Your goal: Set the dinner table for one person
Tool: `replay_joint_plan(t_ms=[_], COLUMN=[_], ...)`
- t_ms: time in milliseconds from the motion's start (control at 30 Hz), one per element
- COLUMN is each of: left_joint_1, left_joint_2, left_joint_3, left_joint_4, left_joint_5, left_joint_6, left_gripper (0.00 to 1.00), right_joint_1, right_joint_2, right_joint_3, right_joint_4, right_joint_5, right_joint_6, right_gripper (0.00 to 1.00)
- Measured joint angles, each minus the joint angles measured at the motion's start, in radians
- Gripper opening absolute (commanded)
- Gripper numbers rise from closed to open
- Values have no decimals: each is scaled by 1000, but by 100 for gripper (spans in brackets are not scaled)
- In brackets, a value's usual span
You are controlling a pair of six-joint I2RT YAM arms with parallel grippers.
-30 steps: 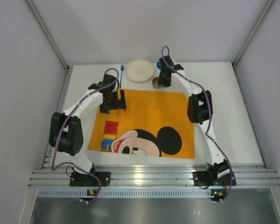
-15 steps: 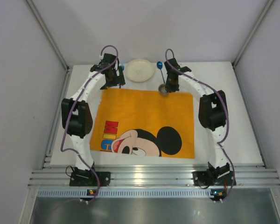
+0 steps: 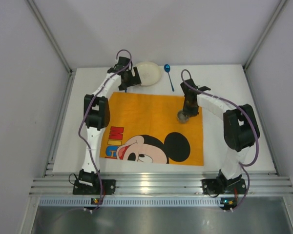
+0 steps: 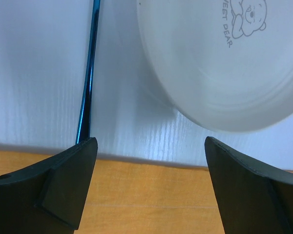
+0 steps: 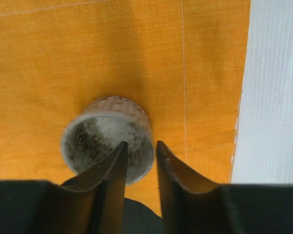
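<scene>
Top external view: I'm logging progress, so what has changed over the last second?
The right gripper, shut on the rim of the speckled cup, carried it from the bare dinner table beside the plate toward the near side, onto the orange placemat. The left gripper, open, swung from over the placemat's far left corner to the plate's left edge. Plate, blue spoon and placemat stayed put.

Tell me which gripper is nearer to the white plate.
Left. The left gripper is open beside the white plate; the right gripper is over the orange placemat, pinching a small cup.
</scene>
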Motion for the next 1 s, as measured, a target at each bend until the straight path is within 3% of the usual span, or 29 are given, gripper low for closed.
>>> replay_joint_plan(t_ms=[33, 133, 400, 467, 500, 633, 700, 733, 767, 900, 1000], left_joint_1=[0, 0, 0, 0, 0, 0, 0, 0, 0, 1, 1], left_joint_2=[15, 39, 73, 93, 113, 163, 183, 192, 198, 219, 215], left_joint_3=[0, 0, 25, 41, 55, 121, 138, 145, 147, 161, 162], left_joint_4=[11, 49, 155, 183, 205, 234, 251, 255, 261, 289, 289], left_joint_5=[13, 29, 30, 28, 28, 27, 22, 19, 18, 43, 72], left_joint_6=[-11, -37, -117, -142, -155, -190, -206, -218, -222, -246, -240], left_gripper=[96, 96, 92, 83, 74, 59, 36, 9, 0, 0, 0], right_joint_1=[0, 0, 0, 0, 0, 0, 0, 0, 0, -3, -12], right_joint_2=[3, 0, -128, -177, -195, -241, -243, -243, -243, -231, -161], right_joint_3=[-10, -21, -37, -47, -49, -61, -65, -67, -67, -39, 81], right_joint_4=[-1, 2, 4, 2, -3, -15, -20, -24, -29, -48, -67], right_joint_5=[-6, -16, -19, -19, -19, -18, -15, -15, -14, -14, -38], right_joint_6=[0, -4, -16, -19, -22, -27, -34, -40, -43, -64, -91], right_gripper=[49, 62, 65, 65, 65, 65, 65, 64, 64, 64, 64])
